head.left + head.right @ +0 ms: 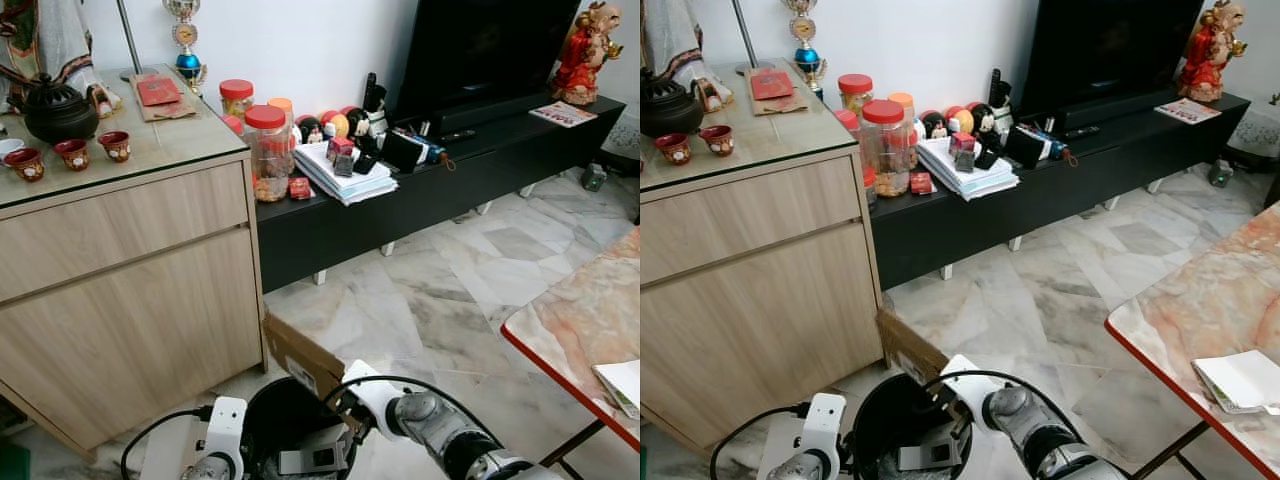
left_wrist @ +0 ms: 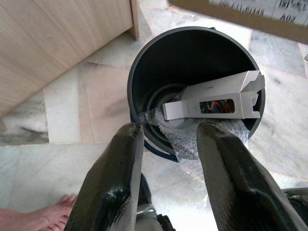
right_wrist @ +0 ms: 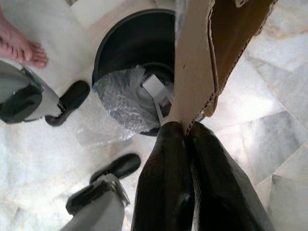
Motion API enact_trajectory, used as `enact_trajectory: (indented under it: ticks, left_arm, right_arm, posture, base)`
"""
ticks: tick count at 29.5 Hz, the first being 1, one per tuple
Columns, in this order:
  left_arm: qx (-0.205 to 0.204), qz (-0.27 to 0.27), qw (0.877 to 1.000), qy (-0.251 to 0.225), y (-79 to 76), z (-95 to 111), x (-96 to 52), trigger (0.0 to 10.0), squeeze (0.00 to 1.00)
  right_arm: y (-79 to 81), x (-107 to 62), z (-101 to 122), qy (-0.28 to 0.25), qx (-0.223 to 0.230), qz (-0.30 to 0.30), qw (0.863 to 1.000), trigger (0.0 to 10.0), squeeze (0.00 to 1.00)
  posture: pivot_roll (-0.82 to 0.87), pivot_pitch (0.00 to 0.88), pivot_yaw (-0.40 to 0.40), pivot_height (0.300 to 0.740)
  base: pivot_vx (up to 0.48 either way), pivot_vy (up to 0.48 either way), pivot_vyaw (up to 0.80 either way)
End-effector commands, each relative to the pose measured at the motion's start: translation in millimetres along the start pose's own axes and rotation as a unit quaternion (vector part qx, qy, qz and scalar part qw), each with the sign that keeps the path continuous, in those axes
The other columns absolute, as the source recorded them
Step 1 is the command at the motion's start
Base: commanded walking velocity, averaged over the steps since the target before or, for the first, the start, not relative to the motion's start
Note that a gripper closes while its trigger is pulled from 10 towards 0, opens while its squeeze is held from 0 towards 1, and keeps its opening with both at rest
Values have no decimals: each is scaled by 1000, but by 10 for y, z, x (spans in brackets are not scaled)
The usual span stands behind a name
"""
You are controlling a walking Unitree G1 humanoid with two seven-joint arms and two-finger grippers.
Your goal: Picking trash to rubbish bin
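Wooden cabinet left, black TV bench behind. Left gripper spread wide, empty, above rubbish bin holding white box and bubble wrap. Right gripper pinching cardboard piece over bin rim.

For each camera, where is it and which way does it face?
Eye views: on the head, looking down past both arms at the bin by the cabinet.
Left wrist: above the left gripper, jaws open, into the bin at a white box.
Right wrist: along the right gripper pinching cardboard.
All share the bin.
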State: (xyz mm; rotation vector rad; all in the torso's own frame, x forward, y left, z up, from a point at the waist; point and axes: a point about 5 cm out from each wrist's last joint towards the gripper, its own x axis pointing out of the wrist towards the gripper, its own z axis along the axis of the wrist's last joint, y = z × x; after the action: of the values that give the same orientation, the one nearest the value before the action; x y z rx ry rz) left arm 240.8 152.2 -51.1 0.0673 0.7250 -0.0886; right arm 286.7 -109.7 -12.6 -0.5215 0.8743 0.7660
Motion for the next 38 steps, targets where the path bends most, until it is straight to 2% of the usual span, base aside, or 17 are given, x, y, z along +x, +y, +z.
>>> enact_trajectory:
  ticks: [1,4,7,11,15,18,21,24,25,32,38]
  left_arm:
    - [-4,-5,1000,6,-17,-37,-7,10000,0]
    - [-6,-6,1000,4,-15,-24,-5,10000,0]
    - [-8,-7,1000,2,-15,-15,-3,10000,0]
    - [-11,-14,1000,-1,-20,-1,0,10000,0]
    - [-5,-57,998,-4,-76,3,-4,10000,0]
    - [26,-103,994,-11,-135,24,-10,10000,0]
    - [26,-109,994,-14,-132,39,-9,10000,0]
    - [49,-127,991,-14,-143,46,-13,10000,0]
    - [80,-135,987,-13,-155,42,-16,10000,0]
    - [154,-148,977,-21,-114,35,-37,10000,0]
    - [168,-153,973,-24,-52,-31,-77,10000,0]
  right_arm:
    - [-39,-16,27,6,-18,-8,1000,10000,0]
    - [-83,-29,-33,32,-57,-29,997,10000,0]
    - [-90,-32,-43,30,-47,-33,998,10000,0]
    - [-93,-30,-38,34,-56,-40,997,10000,0]
    - [-84,-21,-25,35,-67,-49,996,10000,0]
    - [-65,-11,10,31,-71,-45,996,10000,0]
    - [-59,-8,25,29,-74,-46,996,10000,0]
    - [-51,-3,35,29,-77,-47,996,10000,0]
    - [-51,-2,40,29,-77,-48,995,10000,0]
    - [-52,-1,46,31,-81,-50,995,10000,0]
    - [-37,5,56,31,-84,-47,995,10000,0]
  posture:
    - [-17,41,-103,740]
    - [-18,52,-103,740]
    - [-17,56,-103,740]
    - [-16,59,-102,740]
    - [-15,64,-102,740]
    - [-8,68,-104,740]
    - [-5,69,-105,740]
    - [-5,69,-105,740]
    - [-10,72,-104,740]
    - [-8,74,-105,740]
    - [-1,80,-107,740]
  base:
    - [0,0,0]
    - [0,0,0]
    - [0,0,0]
    - [0,0,0]
    - [0,0,0]
    - [0,0,0]
    - [0,0,0]
    - [0,0,0]
    - [0,0,0]
    - [0,0,0]
    - [0,0,0]
